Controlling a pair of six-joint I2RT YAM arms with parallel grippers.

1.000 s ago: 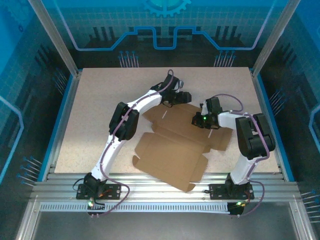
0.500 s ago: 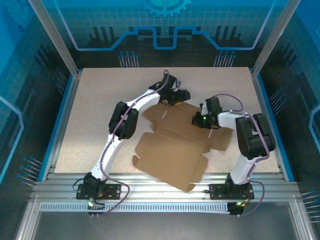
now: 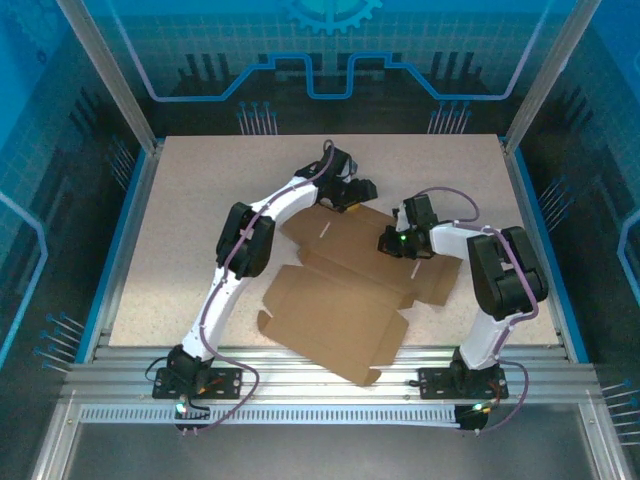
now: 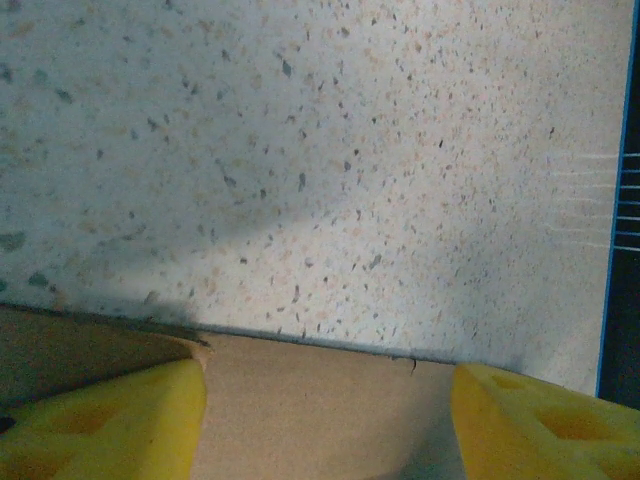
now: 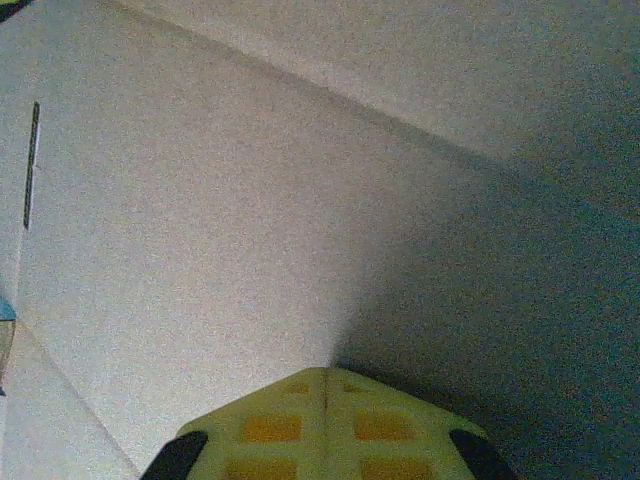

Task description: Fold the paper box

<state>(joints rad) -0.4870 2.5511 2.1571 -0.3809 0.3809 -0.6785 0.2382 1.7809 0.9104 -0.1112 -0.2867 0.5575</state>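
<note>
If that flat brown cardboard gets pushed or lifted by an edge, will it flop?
The paper box is a thin, flat cut sheet, so probably light; a push may slide it across the smooth table. Its creases suggest it would hinge there when lifted, staying fairly stiff between folds. Lying flat, it is unlikely to roll.

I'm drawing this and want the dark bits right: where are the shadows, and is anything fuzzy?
Left wrist view: a soft shadow lies on the table just past the paper box edge. Right wrist view: grainy, with the right of the picture in dark shadow. Top external view: sharp, with a blue tint on the walls.
</note>
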